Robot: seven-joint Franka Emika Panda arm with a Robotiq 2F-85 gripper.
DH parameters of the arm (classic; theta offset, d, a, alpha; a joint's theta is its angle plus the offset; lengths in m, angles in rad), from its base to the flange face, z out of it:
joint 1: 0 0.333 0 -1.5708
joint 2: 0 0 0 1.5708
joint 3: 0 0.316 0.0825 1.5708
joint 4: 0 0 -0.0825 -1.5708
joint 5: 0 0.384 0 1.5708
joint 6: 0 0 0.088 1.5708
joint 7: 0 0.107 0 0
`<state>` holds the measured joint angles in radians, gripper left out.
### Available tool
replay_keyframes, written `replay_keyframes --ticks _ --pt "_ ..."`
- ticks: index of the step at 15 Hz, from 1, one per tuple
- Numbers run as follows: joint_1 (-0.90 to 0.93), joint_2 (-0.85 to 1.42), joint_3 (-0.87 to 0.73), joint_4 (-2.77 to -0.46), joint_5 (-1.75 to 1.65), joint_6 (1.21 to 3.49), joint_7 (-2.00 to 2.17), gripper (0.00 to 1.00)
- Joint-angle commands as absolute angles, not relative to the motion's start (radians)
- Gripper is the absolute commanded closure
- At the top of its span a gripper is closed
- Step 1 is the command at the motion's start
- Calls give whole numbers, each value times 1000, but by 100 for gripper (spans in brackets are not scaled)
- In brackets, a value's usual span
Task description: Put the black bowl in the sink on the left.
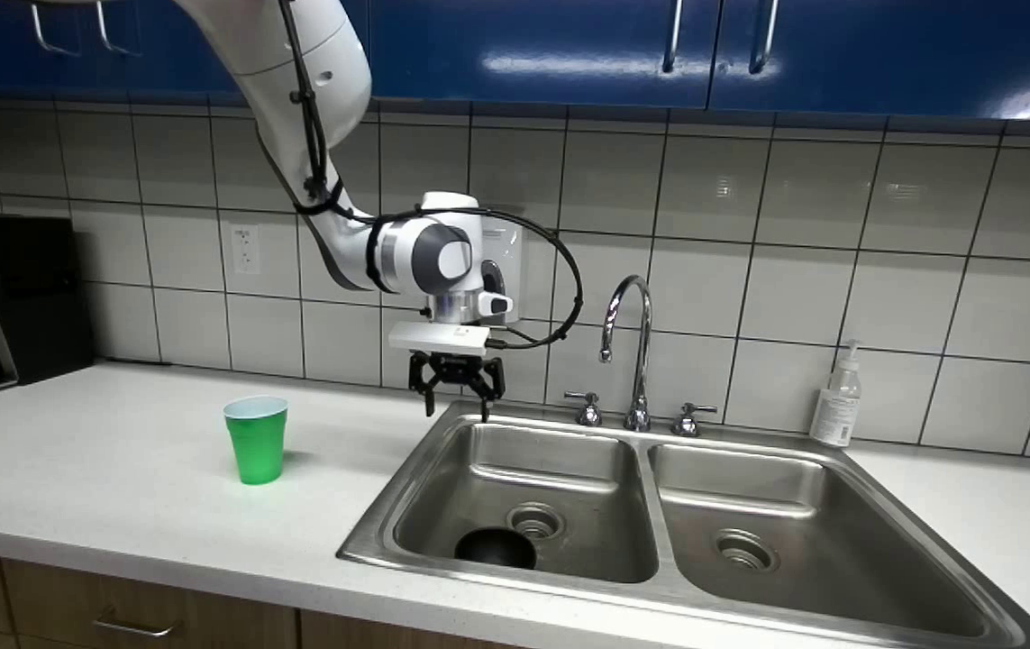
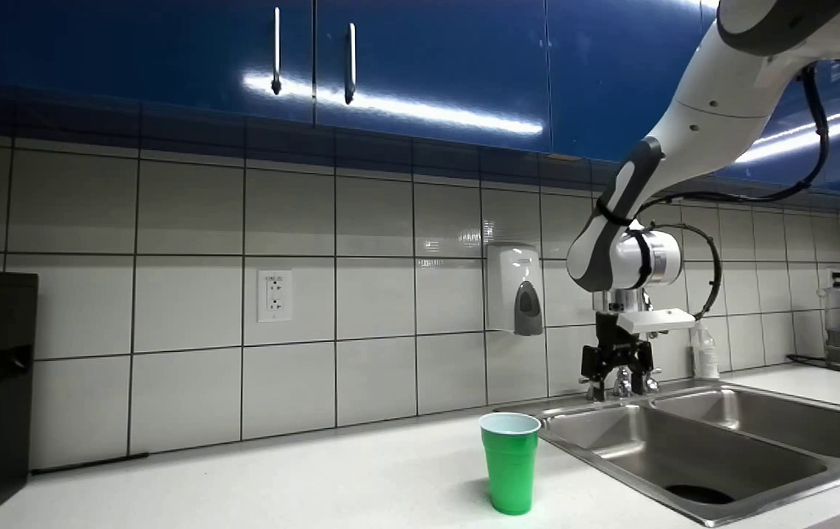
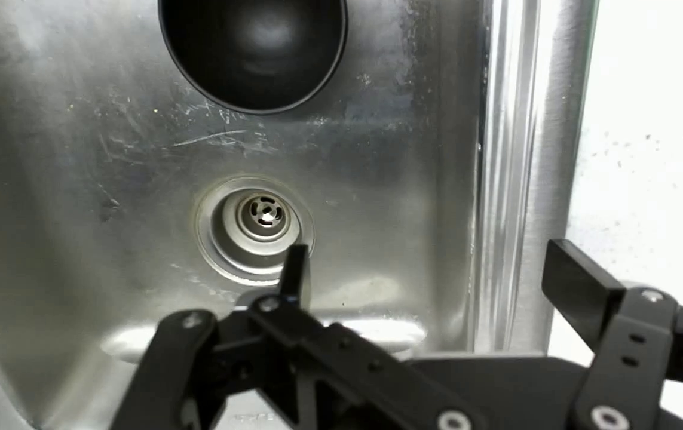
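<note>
In the wrist view, find the fingers (image 3: 580, 292) spread wide apart, with nothing gripped between them. See the black bowl (image 3: 254, 54) well apart from them, down on the floor of the basin (image 3: 371, 209), near the drain (image 3: 263, 230) rather than over it, and partly cut off by the top edge of the view. Cannot tell whether level or a little tilted.

In an exterior view, recognise that basin as the left of the two, with the black bowl low near its front; cannot tell if touching. Note the fingers hanging high over the back corner, to the left of the faucet (image 1: 641, 383), and a green cup (image 1: 258, 442) upright on the table (image 1: 136, 442).

In an exterior view with the soap dispenser (image 2: 511, 286), make out the black bowl only as a dark oval, and no load beneath the arm (image 2: 721, 128).

From all this, would judge the placing finished, with only the retreat left. Next, would leave the fingers parted, lift, then draw back clear of the faucet, without touching the green cup.
</note>
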<state>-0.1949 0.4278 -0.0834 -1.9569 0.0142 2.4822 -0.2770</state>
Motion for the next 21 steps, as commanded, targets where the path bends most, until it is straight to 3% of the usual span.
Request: replay_keyframes --ticks 1,18,19,21 --pt "-187 287 -76 -2086 -4 2521 -289 0" --pt "-109 -235 -104 -2461 13 2511 -368 0" --pt "-108 -151 -105 -2401 0 2523 -335 0" --pt "-102 -194 -108 -2432 -2 2523 -334 0"
